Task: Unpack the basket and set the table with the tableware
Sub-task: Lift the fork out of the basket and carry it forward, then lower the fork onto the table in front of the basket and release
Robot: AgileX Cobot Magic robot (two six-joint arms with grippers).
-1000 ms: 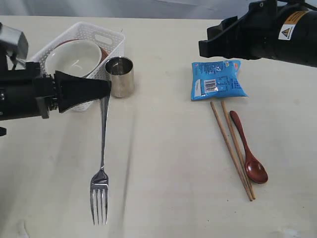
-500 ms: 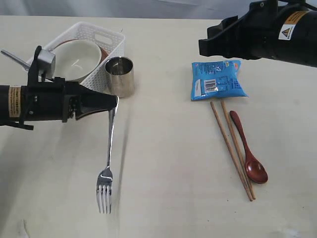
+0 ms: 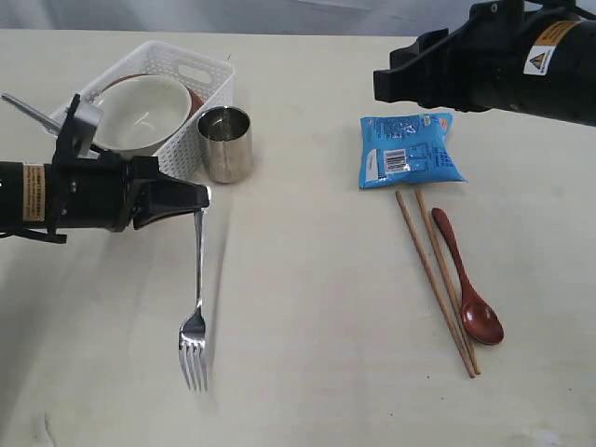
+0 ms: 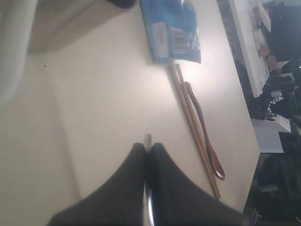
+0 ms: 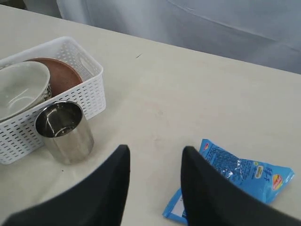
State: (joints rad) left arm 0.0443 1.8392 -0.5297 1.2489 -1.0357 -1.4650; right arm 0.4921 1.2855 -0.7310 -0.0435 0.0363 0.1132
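Pinching the handle tip of a slim steel fork [image 3: 196, 298], the left gripper [image 3: 200, 196] is dangling it tines-down over the pale beige table [image 3: 307, 307], near the shiny steel cup [image 3: 225, 142] and the white lattice basket [image 3: 209, 70] holding a cream bowl [image 3: 140, 112]. The right gripper [image 5: 155, 155] is hovering spread and empty near the blue snack packet [image 3: 408, 149].

Table [image 3: 307, 307]: one, pale beige.
Basket [image 3: 212, 88]: one, white with lattice walls.
Bowl [image 3: 140, 110]: one, pale cream.
Saucer [image 5: 63, 75]: one, brown.
Cup [image 3: 225, 142]: one, shiny steel.
Fork [image 3: 196, 307]: one, steel.
Chopsticks [image 3: 434, 279]: two, wooden.
Spoon [image 3: 480, 321]: one, reddish-brown.
Snack packet [image 3: 410, 149]: one, blue.
Slim steel handle [image 3: 23, 107]: one; what kind of utensil it belongs to cannot be told.
Grippers: two, black, the left gripper [image 3: 201, 196] and the right gripper [image 5: 154, 153].
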